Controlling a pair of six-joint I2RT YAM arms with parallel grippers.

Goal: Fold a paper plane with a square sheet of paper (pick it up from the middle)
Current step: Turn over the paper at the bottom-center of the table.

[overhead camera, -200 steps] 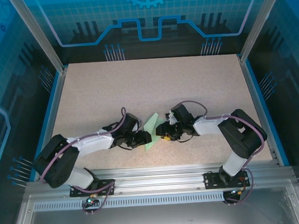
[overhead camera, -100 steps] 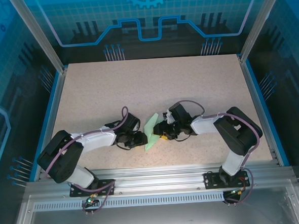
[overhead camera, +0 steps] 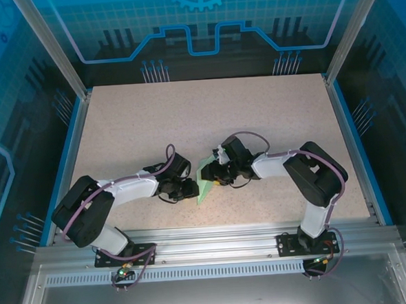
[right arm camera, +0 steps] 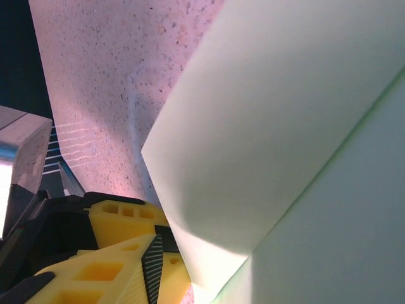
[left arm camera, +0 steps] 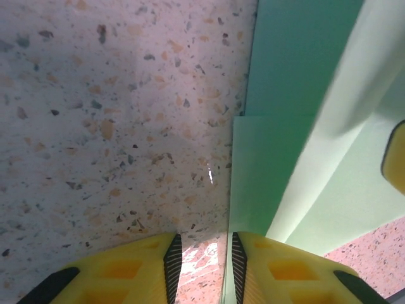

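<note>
- Mint-green paper lies low in the middle of the speckled table [overhead camera: 187, 118], between the two grippers. It is no flat square now but a slim, pointed paper plane [overhead camera: 203, 191] in the making.
- Left wrist view shows layers: one flat panel on the table with a straight step where a second layer begins, and a long flap [left arm camera: 329, 126] that rises at a slant across it.
- From the right wrist, a big flap [right arm camera: 285, 126] stands up off the table with a sharp corner, and a crease runs under it.
- My judgement: the first folds are done, one wing flap is lifted and not yet pressed flat, and the last creasing is left. I cannot say how many folds remain.
- Left gripper [overhead camera: 193, 189] has its jaws narrow, with a small gap where the table shows. The paper's edge stands in this gap, just beside the pad of one finger [left arm camera: 278, 272]; the jaws are not closed on it.
- Right gripper [overhead camera: 214, 176] sits on the other side of the paper. One yellow finger [right arm camera: 120, 266] is beside the flap and the other is hidden behind the paper, so I cannot tell if it holds the flap.
- Both grippers are very near each other over the paper, so a sideways move there risks a bump.
- Toward the far side the tabletop is open. The near metal rail [overhead camera: 215, 234] is close behind the paper, so room to pull back is short.
</note>
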